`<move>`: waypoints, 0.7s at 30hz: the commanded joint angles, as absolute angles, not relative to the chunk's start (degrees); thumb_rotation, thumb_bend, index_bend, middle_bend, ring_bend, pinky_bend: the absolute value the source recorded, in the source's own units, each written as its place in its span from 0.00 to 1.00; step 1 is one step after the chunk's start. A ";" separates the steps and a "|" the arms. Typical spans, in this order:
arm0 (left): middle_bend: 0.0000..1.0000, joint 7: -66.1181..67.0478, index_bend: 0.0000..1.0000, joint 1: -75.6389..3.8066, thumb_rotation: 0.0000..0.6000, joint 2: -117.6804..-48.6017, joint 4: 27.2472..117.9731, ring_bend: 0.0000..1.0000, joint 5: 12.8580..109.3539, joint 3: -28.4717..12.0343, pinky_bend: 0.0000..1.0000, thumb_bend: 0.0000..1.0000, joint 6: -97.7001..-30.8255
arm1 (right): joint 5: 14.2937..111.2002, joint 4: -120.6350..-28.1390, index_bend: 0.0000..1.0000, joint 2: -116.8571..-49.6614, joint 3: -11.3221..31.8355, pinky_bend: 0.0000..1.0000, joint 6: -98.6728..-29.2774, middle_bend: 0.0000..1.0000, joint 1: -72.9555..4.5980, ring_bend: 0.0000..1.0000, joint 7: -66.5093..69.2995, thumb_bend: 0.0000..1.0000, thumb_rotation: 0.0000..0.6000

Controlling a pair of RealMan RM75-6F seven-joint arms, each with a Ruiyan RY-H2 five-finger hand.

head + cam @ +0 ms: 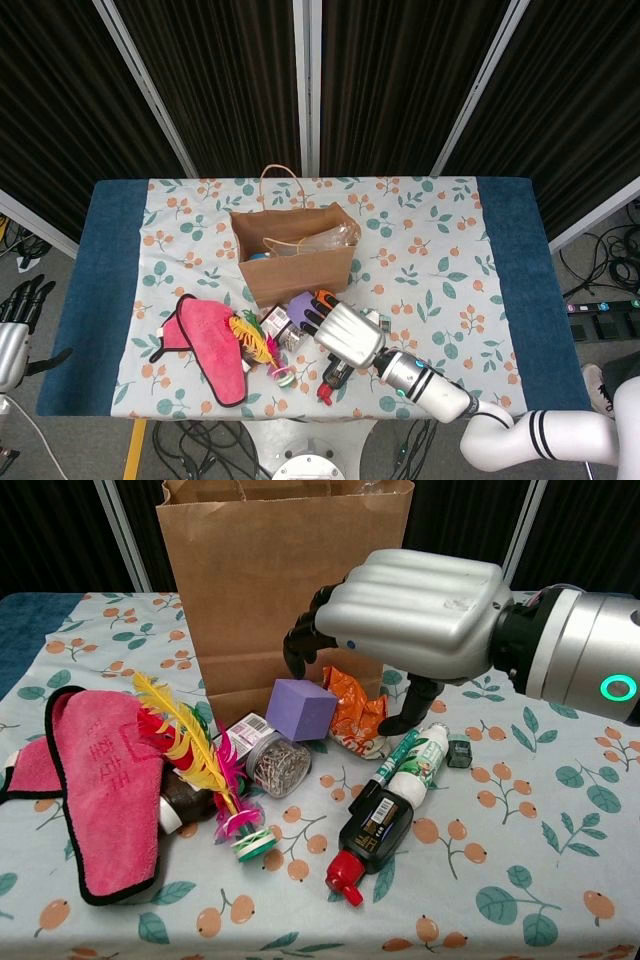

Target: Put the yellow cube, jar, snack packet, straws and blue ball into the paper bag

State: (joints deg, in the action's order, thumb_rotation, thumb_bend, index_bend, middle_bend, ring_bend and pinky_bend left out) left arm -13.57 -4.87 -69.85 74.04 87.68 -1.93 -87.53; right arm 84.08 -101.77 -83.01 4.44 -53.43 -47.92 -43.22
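My right hand (415,610) hangs low over the clutter in front of the paper bag (285,590), fingers apart and curved downward, holding nothing; the dark fingertips (297,645) hover just above the purple cube (300,709) and the thumb reaches down beside the orange snack packet (357,715). Whether any fingertip touches either one, I cannot tell. The packet lies crumpled against the foot of the bag, just right of the cube, its long axis running roughly from the bag toward me. The jar (275,765) lies tipped on its side in front of the cube, its axis slanting across the cloth with the clear end toward me. The bag stands upright, mouth up, handle at the back; from the head view something blue (259,255) and a clear wrapper (325,239) sit inside it. Beside my hand a green marker (397,759), a white bottle (418,763) and a dark bottle with a red cap (366,840) lie in a slanted row. A pink mitt (100,790) and a feather toy (195,755) lie to the left. My left hand (14,335) rests off the table edge, fingers spread, holding nothing.
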 commanded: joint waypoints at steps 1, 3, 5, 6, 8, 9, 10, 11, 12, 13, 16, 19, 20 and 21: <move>0.14 -13.96 0.08 -4.77 1.00 -70.06 73.55 0.06 87.72 -1.98 0.20 0.10 -87.78 | 87.18 -99.67 0.33 -84.35 4.16 0.33 -52.61 0.30 -50.03 0.22 -50.73 0.00 1.00; 0.14 -14.25 0.08 -4.70 1.00 -70.29 73.13 0.06 87.73 -2.04 0.20 0.10 -87.96 | 88.65 -98.54 0.33 -84.81 4.38 0.32 -52.02 0.30 -51.17 0.21 -55.92 0.00 1.00; 0.14 -14.51 0.08 -4.66 1.00 -70.56 72.71 0.06 87.74 -2.09 0.20 0.10 -88.10 | 89.19 -97.62 0.33 -85.48 4.64 0.31 -50.74 0.30 -52.34 0.20 -60.81 0.00 1.00; 0.14 -14.63 0.08 -4.65 1.00 -70.69 72.55 0.06 87.77 -2.09 0.20 0.10 -88.16 | 89.03 -97.25 0.33 -85.79 4.81 0.30 -49.97 0.30 -52.87 0.20 -62.57 0.00 1.00; 0.14 -14.93 0.08 -4.61 1.00 -70.92 72.19 0.06 87.88 -2.07 0.20 0.10 -88.31 | 88.17 -96.29 0.33 -86.57 5.39 0.29 -47.86 0.30 -54.24 0.19 -65.60 0.00 1.00; 0.14 -15.07 0.08 -4.62 1.00 -70.99 72.07 0.06 87.94 -2.09 0.20 0.10 -88.38 | 87.66 -95.91 0.33 -86.88 5.75 0.29 -46.99 0.30 -54.85 0.19 -66.49 0.00 1.00; 0.14 -15.18 0.08 -4.62 1.00 -71.05 71.94 0.06 87.99 -2.11 0.20 0.10 -88.44 | 87.15 -95.56 0.33 -87.16 6.15 0.29 -46.18 0.30 -55.47 0.19 -67.20 0.00 1.00; 0.14 -15.34 0.08 -4.65 1.00 -71.11 71.77 0.06 88.01 -2.15 0.20 0.10 -88.48 | 86.63 -95.12 0.33 -87.53 6.58 0.29 -45.20 0.30 -56.29 0.19 -68.00 0.00 1.00; 0.14 -15.50 0.08 -4.66 1.00 -71.14 71.66 0.06 87.99 -2.19 0.20 0.10 -88.49 | 86.29 -94.74 0.33 -87.80 6.89 0.29 -44.53 0.30 -56.89 0.19 -68.52 0.00 1.00; 0.14 -15.68 0.08 -4.66 1.00 -71.17 71.55 0.06 87.95 -2.23 0.20 0.10 -88.49 | 85.95 -94.33 0.33 -88.04 7.19 0.28 -43.88 0.30 -57.49 0.19 -68.96 0.00 1.00; 0.14 -16.33 0.08 -4.66 1.00 -71.23 71.15 0.06 87.88 -2.37 0.20 0.10 -88.60 | 84.77 -92.54 0.33 -88.93 8.00 0.28 -41.79 0.30 -59.45 0.19 -70.07 0.00 1.00; 0.14 -16.90 0.08 -4.59 1.00 -71.34 70.73 0.06 87.77 -2.47 0.20 0.10 -88.71 | 83.16 -90.44 0.33 -89.80 8.60 0.28 -39.90 0.30 -61.22 0.19 -70.96 0.00 1.00; 0.14 -17.11 0.08 -4.54 1.00 -71.40 70.55 0.06 87.72 -2.47 0.20 0.10 -88.74 | 82.32 -89.46 0.33 -90.23 8.83 0.28 -39.27 0.30 -61.83 0.18 -71.22 0.00 1.00; 0.14 -17.27 0.08 -4.51 1.00 -71.46 70.40 0.06 87.67 -2.49 0.20 0.10 -88.75 | 81.69 -88.79 0.33 -90.54 8.93 0.28 -38.82 0.29 -62.26 0.18 -71.33 0.00 1.00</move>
State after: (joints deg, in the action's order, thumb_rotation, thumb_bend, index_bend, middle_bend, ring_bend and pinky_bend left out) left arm -17.22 -4.53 -71.42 70.45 87.70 -2.47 -88.73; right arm 82.80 -89.96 -89.83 8.50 -39.78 -61.51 -70.83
